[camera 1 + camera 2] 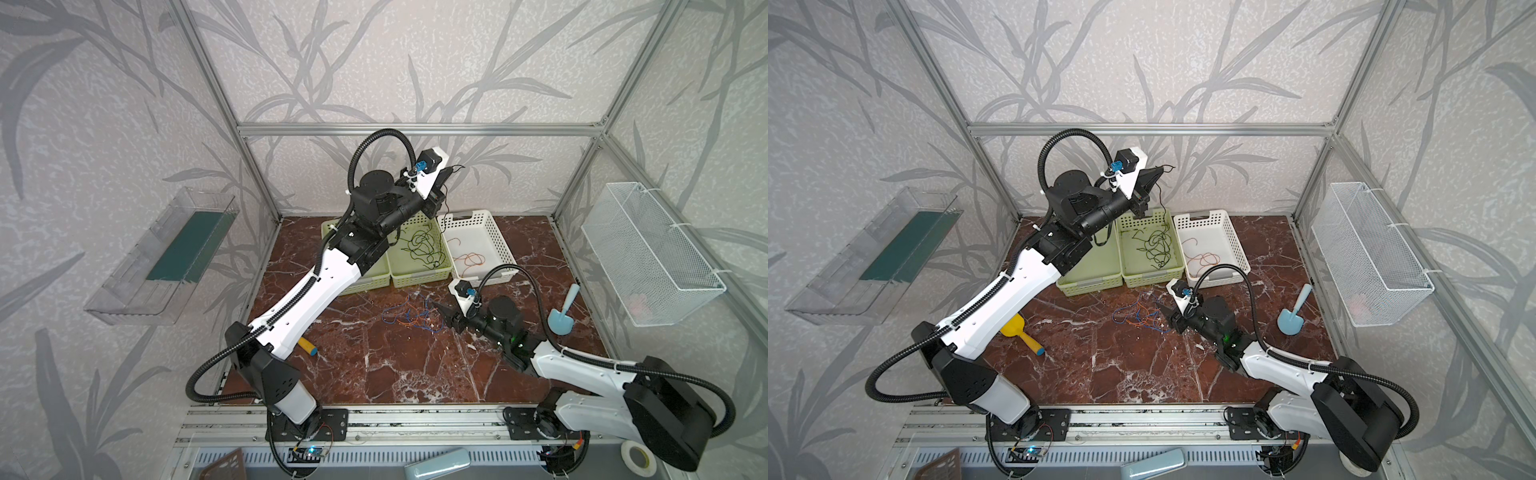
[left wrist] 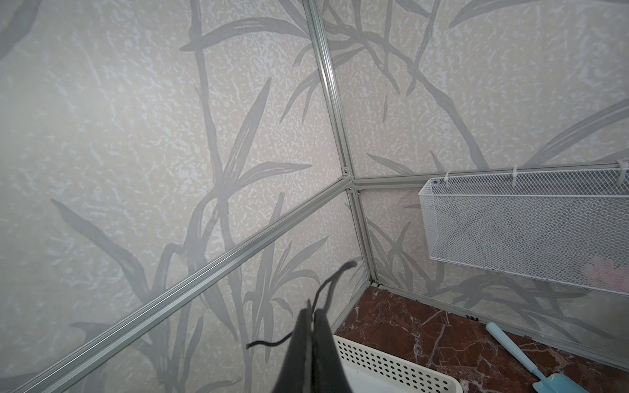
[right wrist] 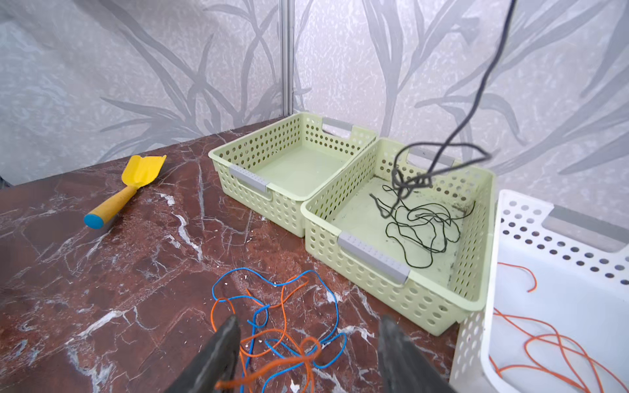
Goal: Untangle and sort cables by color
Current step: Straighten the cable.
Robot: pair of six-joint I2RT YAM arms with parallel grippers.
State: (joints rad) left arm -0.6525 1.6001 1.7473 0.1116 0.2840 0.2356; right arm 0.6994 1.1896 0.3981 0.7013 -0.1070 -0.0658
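Observation:
My left gripper [image 1: 448, 173] is raised high near the back wall and is shut on a dark cable [image 2: 332, 282]. That dark cable [image 3: 490, 68] hangs down into the middle green basket [image 1: 419, 279], where more dark cables [image 1: 1156, 245] lie coiled. Blue and orange cables [image 1: 411, 313] lie tangled on the marble table in front of the baskets. My right gripper [image 3: 306, 320] hovers low over this tangle [image 3: 282, 320], open. A blurred orange strand [image 3: 272, 369] runs up to one of its fingers [image 3: 218, 354]. Orange cables [image 1: 471, 259] lie in the white basket [image 1: 505, 245].
A second green basket [image 3: 218, 160] stands left of the middle one, with nothing seen in it. A yellow scoop [image 1: 1021, 332] lies at the table's left and a light blue scoop [image 1: 561, 316] at its right. A white mesh basket [image 1: 648, 257] hangs on the right wall, a clear shelf [image 1: 166, 257] on the left wall.

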